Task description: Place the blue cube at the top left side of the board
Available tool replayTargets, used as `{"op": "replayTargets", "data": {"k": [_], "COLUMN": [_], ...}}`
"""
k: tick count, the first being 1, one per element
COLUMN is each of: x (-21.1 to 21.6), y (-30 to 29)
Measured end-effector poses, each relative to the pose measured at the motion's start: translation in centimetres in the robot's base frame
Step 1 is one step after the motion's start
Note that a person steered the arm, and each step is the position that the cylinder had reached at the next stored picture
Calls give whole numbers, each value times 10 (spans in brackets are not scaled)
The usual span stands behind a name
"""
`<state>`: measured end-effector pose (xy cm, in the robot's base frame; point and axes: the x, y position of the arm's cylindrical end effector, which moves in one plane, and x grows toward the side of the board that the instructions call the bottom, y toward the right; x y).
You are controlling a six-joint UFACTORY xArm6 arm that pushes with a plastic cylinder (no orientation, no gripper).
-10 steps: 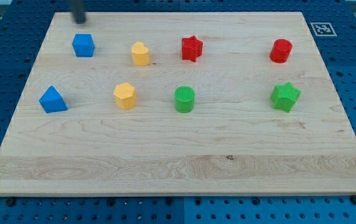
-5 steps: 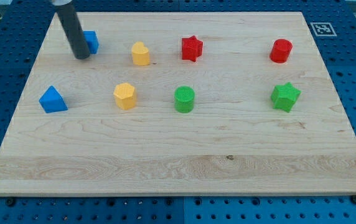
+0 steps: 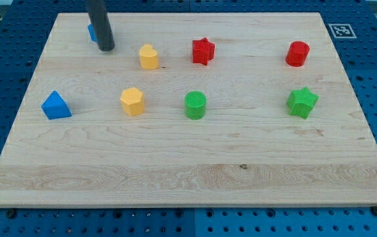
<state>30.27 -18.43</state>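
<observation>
The blue cube [image 3: 92, 31] lies near the board's top left, mostly hidden behind my dark rod; only a sliver shows at the rod's left edge. My tip [image 3: 107, 49] rests on the wooden board [image 3: 188, 164] just below and to the right of the cube, touching or nearly touching it. The rod rises to the view's top edge.
A blue triangular block [image 3: 56, 105] lies at the left. A yellow block [image 3: 149, 56] is right of my tip, and a yellow hexagonal block [image 3: 132, 101] below it. A red star [image 3: 202, 51], red cylinder [image 3: 297, 53], green cylinder [image 3: 195, 105] and green star [image 3: 302, 102] lie further right.
My tip has moved right and up, from the cube's left side to its lower right. The blue cube has shifted up toward the board's top edge.
</observation>
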Motion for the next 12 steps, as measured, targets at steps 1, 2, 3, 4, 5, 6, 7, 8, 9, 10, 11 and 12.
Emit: {"op": "replayTargets", "data": {"k": [1, 2, 3, 4, 5, 6, 7, 8, 9, 10, 11, 12], "x": [-5, -22, -46, -49, -41, -39, -10, -8, -45, -69, -71, -71], "y": [-28, -31, -31, -31, -12, 15, 24, 69, 105, 107, 77, 42]}}
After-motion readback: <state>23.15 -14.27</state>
